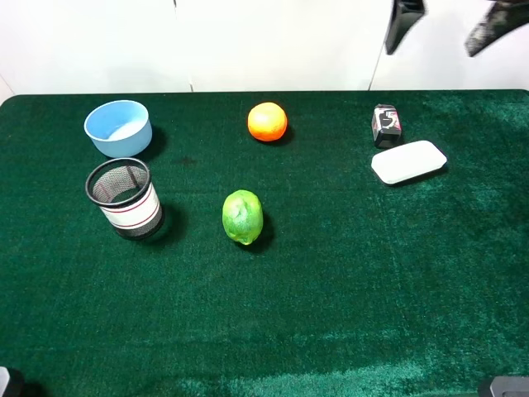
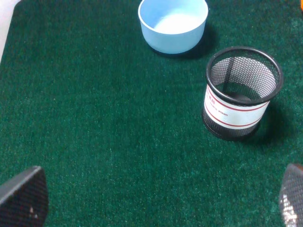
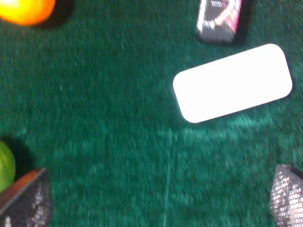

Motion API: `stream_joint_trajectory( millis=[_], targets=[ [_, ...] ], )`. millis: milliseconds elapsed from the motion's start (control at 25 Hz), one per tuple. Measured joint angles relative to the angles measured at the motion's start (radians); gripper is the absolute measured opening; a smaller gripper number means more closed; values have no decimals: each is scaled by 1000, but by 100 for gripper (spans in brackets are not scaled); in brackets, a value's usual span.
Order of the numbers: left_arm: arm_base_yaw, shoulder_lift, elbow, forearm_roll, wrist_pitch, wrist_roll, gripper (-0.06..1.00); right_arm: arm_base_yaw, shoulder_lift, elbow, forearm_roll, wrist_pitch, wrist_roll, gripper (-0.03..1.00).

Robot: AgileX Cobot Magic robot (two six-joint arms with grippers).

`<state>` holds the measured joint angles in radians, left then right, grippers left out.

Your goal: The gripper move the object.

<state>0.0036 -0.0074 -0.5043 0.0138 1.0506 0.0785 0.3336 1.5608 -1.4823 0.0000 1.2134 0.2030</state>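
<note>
Green felt [image 1: 347, 314] fills the lower three quarters of the high view, a plush dark cloth covering the whole table, with lighter sheen streaks along its near and right parts. Behind the far edge stands a plain white wall [image 1: 273, 41].

On the cloth sit a lime [image 1: 242, 217] near the middle, an orange [image 1: 267, 121] toward the far edge, a blue bowl [image 1: 118, 127] at far left and a mesh cup [image 1: 126, 198] with a white, red-striped band just in front of the bowl.

At far right stands the box [image 1: 386, 126], small and black with red and white print, smaller than either fruit. A flat white case [image 1: 408, 161] lies just in front of it and slightly to the right, close but apart.

The right gripper [image 1: 450, 29] hangs high over the far right edge, well above the box, its two dark fingers spread wide with nothing between them. The left gripper appears only in its own wrist view [image 2: 156, 198], fingertips at the frame's two corners, parted wide and empty over bare felt.

That left wrist view shows the bowl [image 2: 173, 23] and the cup [image 2: 241, 92] close up, including the cup's mesh floor, which the high view hardly resolves. The right wrist view, blurred, shows the box [image 3: 218, 20] cut by the frame edge with pinkish-red print, the case [image 3: 232, 82] beside it, the orange [image 3: 26, 10] and a sliver of lime [image 3: 5, 165], with the gripper's [image 3: 161, 198] fingertips wide apart over empty cloth.
</note>
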Motion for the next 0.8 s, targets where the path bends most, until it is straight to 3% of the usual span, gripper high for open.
stream_joint_trajectory(
  millis=[800],
  targets=[
    [0,0,0,0,0,0,99,-10,-805,548,0,4,0,69]
  ],
)
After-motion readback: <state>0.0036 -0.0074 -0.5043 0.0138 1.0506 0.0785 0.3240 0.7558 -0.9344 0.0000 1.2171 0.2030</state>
